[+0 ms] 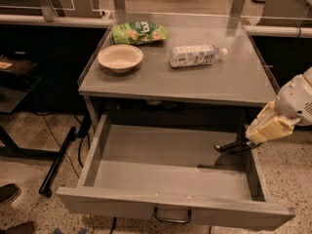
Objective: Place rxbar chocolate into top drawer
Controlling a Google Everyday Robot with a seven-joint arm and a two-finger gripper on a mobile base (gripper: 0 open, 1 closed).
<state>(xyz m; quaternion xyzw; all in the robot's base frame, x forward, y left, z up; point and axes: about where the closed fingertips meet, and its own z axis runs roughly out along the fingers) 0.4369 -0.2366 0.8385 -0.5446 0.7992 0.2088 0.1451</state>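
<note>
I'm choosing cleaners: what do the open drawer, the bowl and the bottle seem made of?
Wide grey open drawer: likely painted or laminated wood, with thick flat walls. Round cream bowl: matte, paper or plastic, unclear which. Lying white-labelled bottle: clear plastic, seemingly, see-through near the cap. The dark gripper hangs over the drawer's right side.

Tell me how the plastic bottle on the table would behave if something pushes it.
The bottle lies on its side on the smooth table, so it would probably roll, not tip. Its contents are unclear; if mostly empty, it is likely light and slides easily. The gripper is far from it, over the right side of the open drawer.
</note>
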